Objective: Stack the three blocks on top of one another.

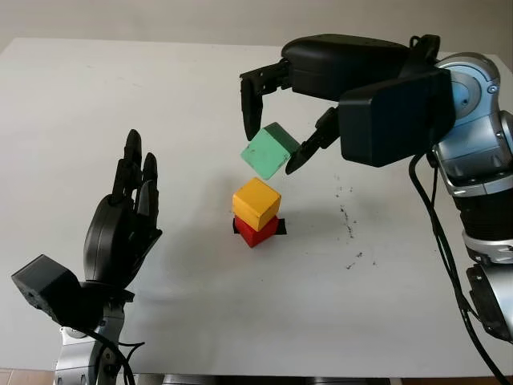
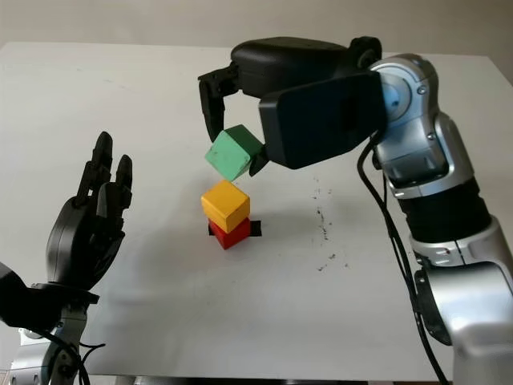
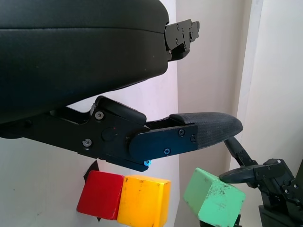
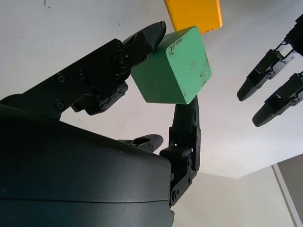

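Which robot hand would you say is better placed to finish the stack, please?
The right robot hand: it already holds the green block, tilted, just above the yellow block on the red one. The left robot hand is open, off to the side.

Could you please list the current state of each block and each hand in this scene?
Green block: held tilted in the air by the right hand, above the yellow block, not touching it.
Yellow block: stacked on the red block.
Red block: on the table, bottom of the stack.
Right hand: shut on the green block.
Left hand: open, raised beside the stack.
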`<control>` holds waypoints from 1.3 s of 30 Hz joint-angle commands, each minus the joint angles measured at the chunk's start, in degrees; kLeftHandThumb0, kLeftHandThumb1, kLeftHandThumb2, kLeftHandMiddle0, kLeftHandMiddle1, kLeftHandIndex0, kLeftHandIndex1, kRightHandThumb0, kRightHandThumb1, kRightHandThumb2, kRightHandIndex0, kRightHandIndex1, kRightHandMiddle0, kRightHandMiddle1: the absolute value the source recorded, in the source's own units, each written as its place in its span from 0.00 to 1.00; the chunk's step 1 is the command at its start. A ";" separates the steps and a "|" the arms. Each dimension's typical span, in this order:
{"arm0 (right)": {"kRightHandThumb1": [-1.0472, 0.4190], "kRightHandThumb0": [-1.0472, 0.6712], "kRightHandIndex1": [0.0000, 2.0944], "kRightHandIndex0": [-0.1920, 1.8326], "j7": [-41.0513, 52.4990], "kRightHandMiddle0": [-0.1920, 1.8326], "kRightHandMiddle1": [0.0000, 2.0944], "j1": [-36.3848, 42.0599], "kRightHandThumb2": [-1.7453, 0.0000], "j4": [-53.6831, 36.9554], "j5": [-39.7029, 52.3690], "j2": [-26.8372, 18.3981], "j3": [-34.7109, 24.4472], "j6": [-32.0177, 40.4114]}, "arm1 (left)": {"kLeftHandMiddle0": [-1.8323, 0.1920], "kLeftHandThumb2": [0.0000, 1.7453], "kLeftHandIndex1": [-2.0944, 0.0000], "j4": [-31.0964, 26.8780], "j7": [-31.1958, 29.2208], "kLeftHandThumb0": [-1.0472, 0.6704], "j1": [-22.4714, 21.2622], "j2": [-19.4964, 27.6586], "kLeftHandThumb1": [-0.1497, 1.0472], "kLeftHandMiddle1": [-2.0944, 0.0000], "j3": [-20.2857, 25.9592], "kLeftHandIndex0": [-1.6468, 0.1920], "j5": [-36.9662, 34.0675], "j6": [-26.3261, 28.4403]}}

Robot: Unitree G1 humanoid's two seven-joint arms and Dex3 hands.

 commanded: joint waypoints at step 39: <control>0.09 0.34 0.02 0.29 3.97 0.29 0.75 -1.11 0.97 3.87 -1.27 1.51 4.00 -10.57 | 1.00 0.35 1.00 -1.85 0.70 0.16 1.88 -0.70 1.00 1.00 -1.09 1.00 0.93 -0.43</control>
